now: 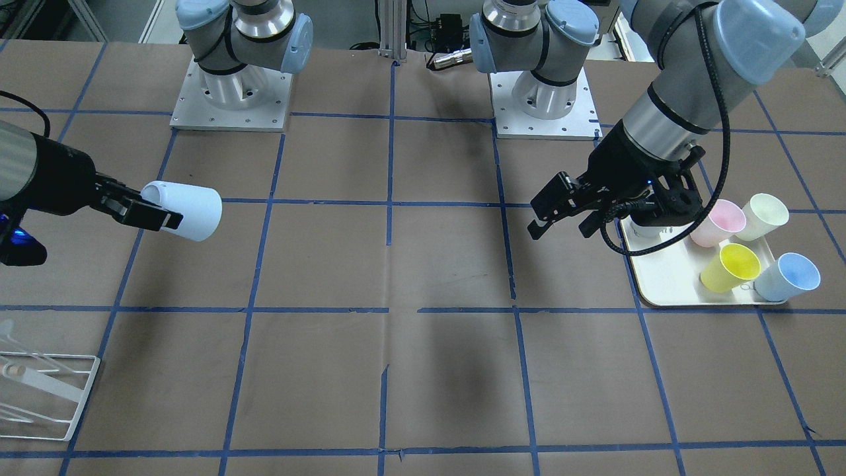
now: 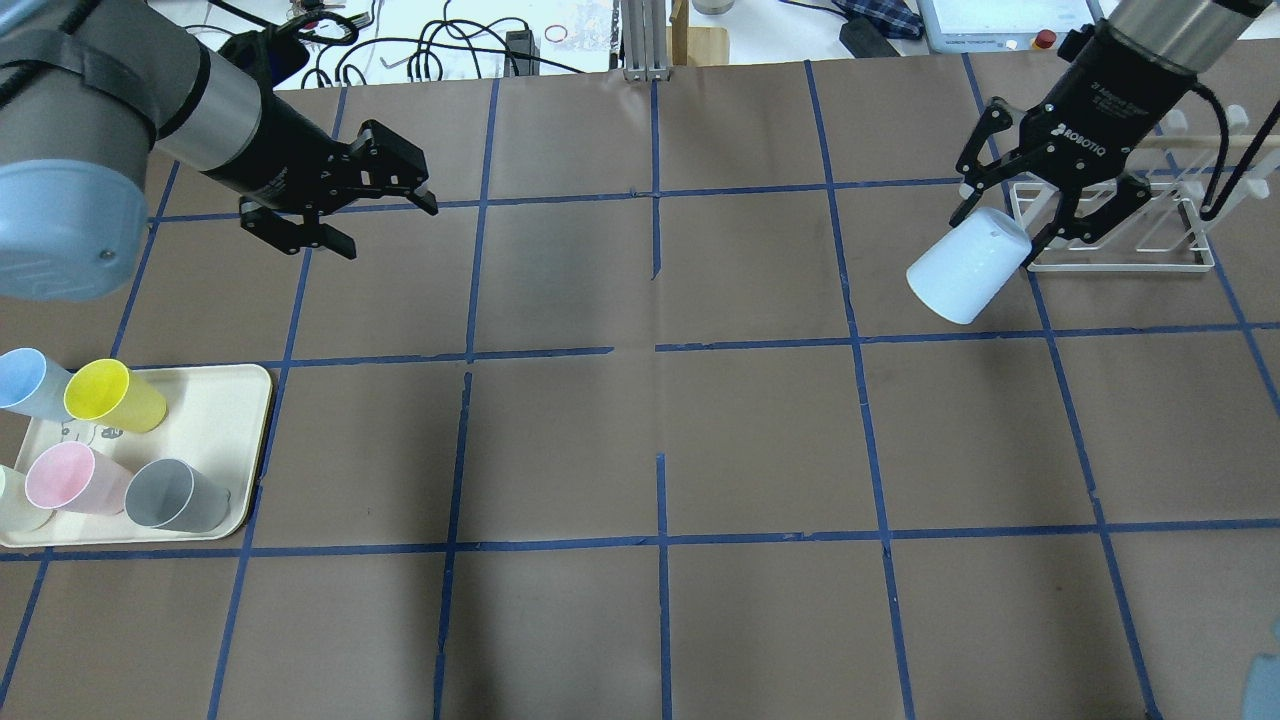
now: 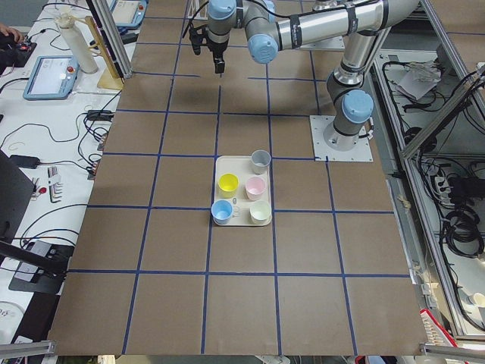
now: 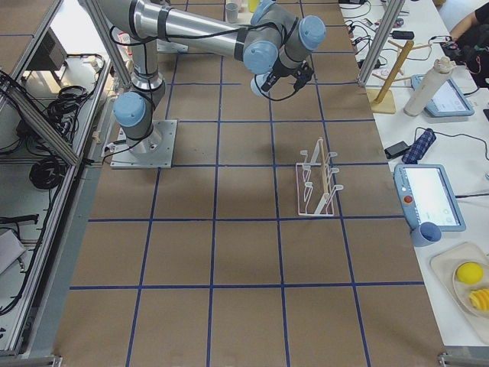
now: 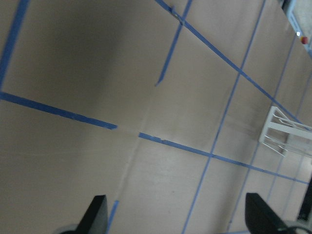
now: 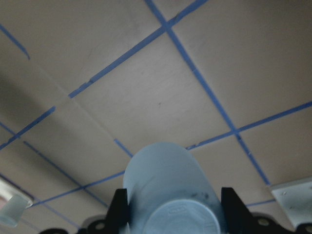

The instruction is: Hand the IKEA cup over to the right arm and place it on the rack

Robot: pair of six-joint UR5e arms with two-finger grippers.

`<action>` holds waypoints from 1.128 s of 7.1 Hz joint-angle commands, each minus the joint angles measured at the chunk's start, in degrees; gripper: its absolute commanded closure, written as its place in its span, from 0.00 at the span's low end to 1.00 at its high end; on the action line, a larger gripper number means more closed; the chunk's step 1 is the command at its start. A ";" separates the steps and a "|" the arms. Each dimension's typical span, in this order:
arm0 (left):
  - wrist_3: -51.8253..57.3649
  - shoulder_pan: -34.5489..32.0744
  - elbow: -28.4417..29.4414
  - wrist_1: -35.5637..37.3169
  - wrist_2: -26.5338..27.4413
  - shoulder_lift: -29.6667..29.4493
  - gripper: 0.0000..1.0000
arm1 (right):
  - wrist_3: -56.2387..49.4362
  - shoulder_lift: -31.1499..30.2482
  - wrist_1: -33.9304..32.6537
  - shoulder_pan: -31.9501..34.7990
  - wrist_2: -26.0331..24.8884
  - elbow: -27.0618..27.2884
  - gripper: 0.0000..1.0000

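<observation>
Status: the IKEA cup point(image 2: 962, 268) is clamped in the right pincer point(image 2: 1000, 235), whose two fingers close on the cup's side walls near its base. The cup is clear of the counter point(image 2: 650, 420), tilted, with its base toward the pincer and its mouth pointing away and downward. The left pincer point(image 2: 385, 225) hangs above the far left part of the counter with its jaws spread wide and nothing between them; the left wrist view shows only bare counter between the fingertips. From this arrangement the hand-over step is judged complete. The remaining step is placement on the rack point(image 2: 1120, 262), which stands on the far right of the counter and carries no cup. In the overhead view the cup lies just beside the rack's left end, but the front-facing view shows open counter between them, so the cup is judged not yet over the rods. The next move calls for carrying the cup farther out over the rack, turning its mouth down, and lowering it onto a rod before the jaws open. The tray point(image 2: 250, 440) on the near left holds the other cups, including the second pale-blue cup point(image 2: 25, 380); these are not involved.
</observation>
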 commanded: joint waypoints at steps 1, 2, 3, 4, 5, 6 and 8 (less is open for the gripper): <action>2.55 -4.25 1.89 -5.82 12.43 2.33 0.00 | -5.19 0.66 -11.83 0.00 -13.15 -0.37 1.00; 2.38 -7.33 2.07 -8.19 13.59 2.77 0.00 | -11.24 0.84 -16.66 -0.09 -18.77 -0.29 1.00; 2.55 -9.53 1.37 -8.21 15.78 3.74 0.00 | -15.91 1.19 -19.84 -0.43 -22.57 -0.20 1.00; 2.64 -10.25 0.93 -8.91 15.28 4.62 0.00 | -20.40 2.15 -23.18 -2.09 -22.61 -0.20 1.00; 2.64 -10.17 0.93 -10.13 15.36 4.97 0.00 | -24.01 3.29 -25.04 -4.02 -22.52 -0.11 1.00; 3.42 -9.65 1.01 -10.49 15.36 4.98 0.00 | -26.48 4.61 -26.97 -5.26 -22.26 0.06 1.00; 6.59 -9.03 1.01 -10.85 15.19 5.15 0.00 | -26.86 6.72 -30.06 -5.27 -21.47 0.07 1.00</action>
